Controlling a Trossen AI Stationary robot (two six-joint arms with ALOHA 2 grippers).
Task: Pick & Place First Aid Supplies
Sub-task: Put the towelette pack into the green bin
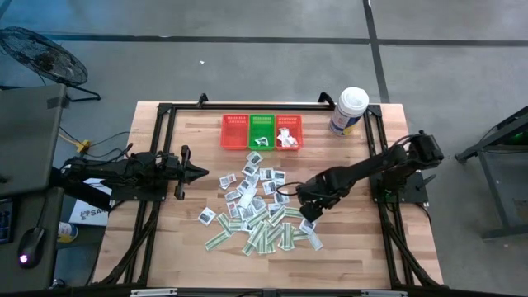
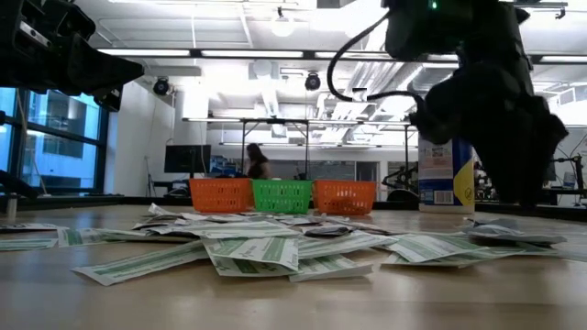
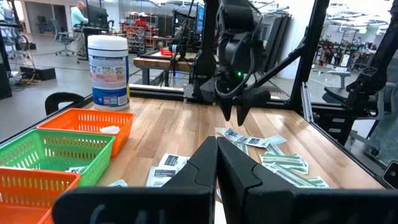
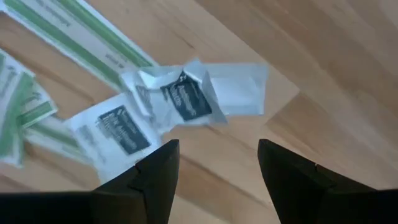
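On the pale wooden table (image 1: 165, 247), dozens of small flat paper packets (image 1: 256, 210) lie scattered mid-table. My right gripper (image 4: 214, 165) hangs open above the pile's right edge. My left gripper (image 3: 216, 163), pressed shut and empty, waits left.

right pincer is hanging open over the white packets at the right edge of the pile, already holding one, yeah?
Not holding one. The right wrist view shows the right pincer open and empty, the crumpled white packets lying on the table beyond its fingertips. The rest is right.
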